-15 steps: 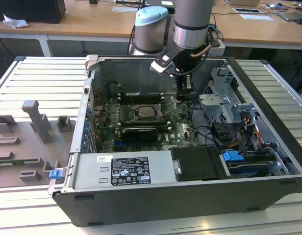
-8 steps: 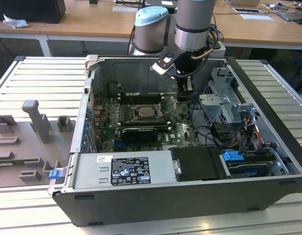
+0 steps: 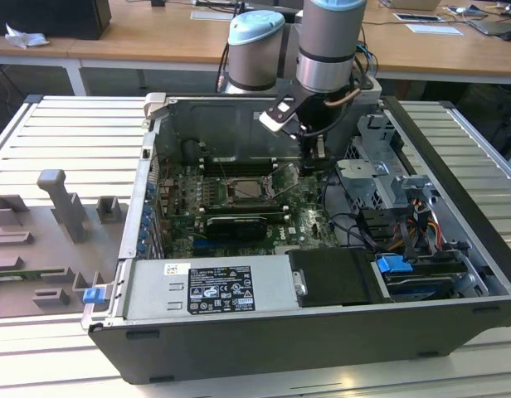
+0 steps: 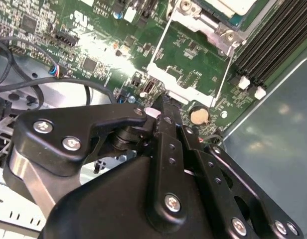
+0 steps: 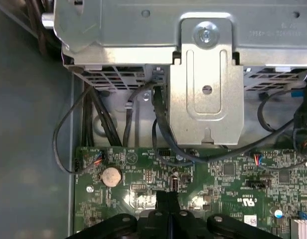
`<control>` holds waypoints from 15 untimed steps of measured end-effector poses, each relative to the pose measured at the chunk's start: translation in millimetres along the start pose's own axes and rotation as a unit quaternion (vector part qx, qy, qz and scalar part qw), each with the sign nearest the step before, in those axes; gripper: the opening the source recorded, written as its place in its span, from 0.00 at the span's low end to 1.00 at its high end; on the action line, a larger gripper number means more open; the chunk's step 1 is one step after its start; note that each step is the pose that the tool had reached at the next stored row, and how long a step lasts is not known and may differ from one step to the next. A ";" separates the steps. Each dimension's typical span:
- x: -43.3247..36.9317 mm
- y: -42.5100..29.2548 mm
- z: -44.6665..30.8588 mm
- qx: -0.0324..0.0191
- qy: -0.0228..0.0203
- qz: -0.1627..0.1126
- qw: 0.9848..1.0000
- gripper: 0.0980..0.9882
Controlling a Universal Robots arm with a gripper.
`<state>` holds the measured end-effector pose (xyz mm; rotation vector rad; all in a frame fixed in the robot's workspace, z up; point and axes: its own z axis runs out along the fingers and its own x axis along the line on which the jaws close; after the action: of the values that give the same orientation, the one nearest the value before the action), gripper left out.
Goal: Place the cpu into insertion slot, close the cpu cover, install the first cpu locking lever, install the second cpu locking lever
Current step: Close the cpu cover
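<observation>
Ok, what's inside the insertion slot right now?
A pale square chip, the cpu, lies in the insertion slot. The cpu cover stands open beside it, so nothing covers the chip; what lies beneath it is hidden.

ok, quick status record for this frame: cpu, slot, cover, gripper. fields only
cpu: appears seated in the insertion slot
cpu cover: open, tilted up off the slot on its hinge
gripper: shut, holding nothing visible, tip close to the cover's free edge; contact cannot be told
nearby: coin cell on the green board beside the tip
</observation>
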<state>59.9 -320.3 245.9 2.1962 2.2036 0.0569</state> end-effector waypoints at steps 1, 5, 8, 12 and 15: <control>0.0 0.0 0.0 0.004 0.000 0.000 1.000 0.01; 0.0 -0.6 -1.5 0.010 0.000 0.000 1.000 0.01; 0.1 -3.0 -3.2 0.010 0.000 -0.001 1.000 0.01; 0.1 -13.2 -4.3 0.010 0.000 -0.001 1.000 0.01; 0.1 -17.2 -4.5 0.010 0.000 -0.001 1.000 0.01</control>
<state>42.5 -320.3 249.6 2.2041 2.2155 0.0358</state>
